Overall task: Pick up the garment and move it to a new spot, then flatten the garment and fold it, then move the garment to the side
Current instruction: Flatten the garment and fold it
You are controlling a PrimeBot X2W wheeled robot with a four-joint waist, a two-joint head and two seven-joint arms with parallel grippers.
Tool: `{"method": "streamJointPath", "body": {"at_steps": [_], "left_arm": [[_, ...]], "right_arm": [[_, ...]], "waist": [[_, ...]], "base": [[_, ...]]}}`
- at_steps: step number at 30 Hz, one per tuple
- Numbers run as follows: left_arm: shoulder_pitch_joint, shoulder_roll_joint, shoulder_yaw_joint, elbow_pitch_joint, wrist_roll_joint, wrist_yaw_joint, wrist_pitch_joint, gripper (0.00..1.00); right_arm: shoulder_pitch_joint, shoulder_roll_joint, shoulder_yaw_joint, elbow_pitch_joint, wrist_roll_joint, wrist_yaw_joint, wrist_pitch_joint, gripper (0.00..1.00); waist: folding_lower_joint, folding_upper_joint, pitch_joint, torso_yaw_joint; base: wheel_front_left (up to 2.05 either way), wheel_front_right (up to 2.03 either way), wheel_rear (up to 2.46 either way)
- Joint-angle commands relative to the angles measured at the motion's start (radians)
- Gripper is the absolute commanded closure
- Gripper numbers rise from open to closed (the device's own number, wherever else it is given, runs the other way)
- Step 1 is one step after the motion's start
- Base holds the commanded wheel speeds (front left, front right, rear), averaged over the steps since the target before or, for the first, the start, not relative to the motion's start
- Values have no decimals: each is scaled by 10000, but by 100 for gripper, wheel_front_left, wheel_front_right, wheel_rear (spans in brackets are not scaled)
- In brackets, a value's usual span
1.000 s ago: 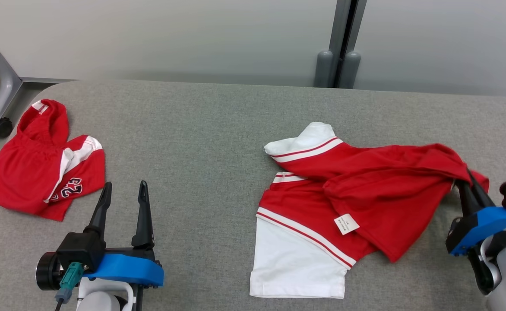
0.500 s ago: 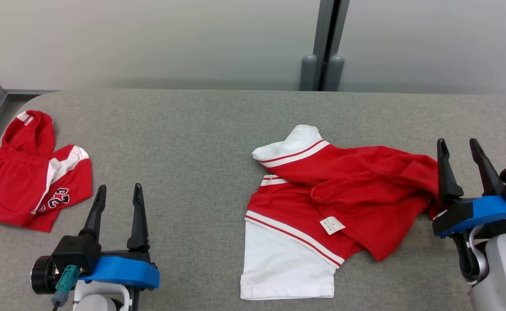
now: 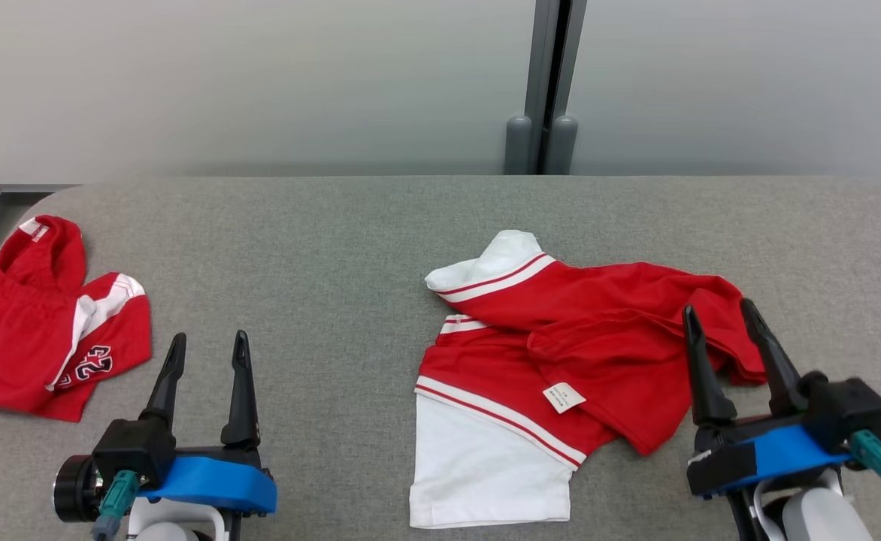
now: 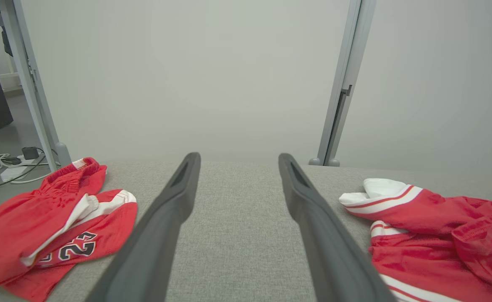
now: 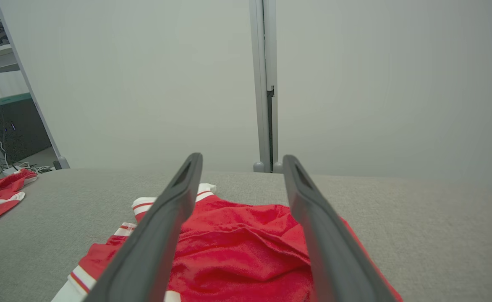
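Red-and-white shirt (image 3: pixel 561 346) is lying crumpled on the grey worktop (image 3: pixel 320 248), a bit right of centre. There's a white sleeve at the back and a white panel twd the robot, w/ a small label showing. Right end effector (image 3: pixel 716 306) is wide open w/ nothing in it, fingers up by the shirt's right edge; can't tell if it touches the cloth. Left end effector (image 3: pixel 210 336) is also wide open & holding nothing, over bare worktop btw the shirt and the red "23" shorts (image 3: pixel 42 338) at far left.
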Motion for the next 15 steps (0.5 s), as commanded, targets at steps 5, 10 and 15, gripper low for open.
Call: {"method": "streamJointPath", "body": {"at_steps": [5, 10, 15], "left_arm": [[91, 65, -17, 43, 44, -16, -47, 0], [151, 63, -16, 64, 68, 3, -47, 0], [178, 65, -20, 42, 106, 27, -47, 0]], "right_arm": [[797, 179, 142, -242, -292, 4, -36, 0], [1211, 195, 341, -181, -80, 4, -37, 0], [1296, 197, 334, -58, -43, 4, -37, 0]], "waist": [[1, 0, -110, 3], [1, 0, -199, 1], [1, 0, -224, -11]], "base": [[0, 0, 0], [0, 0, 0], [0, 0, 0]]}}
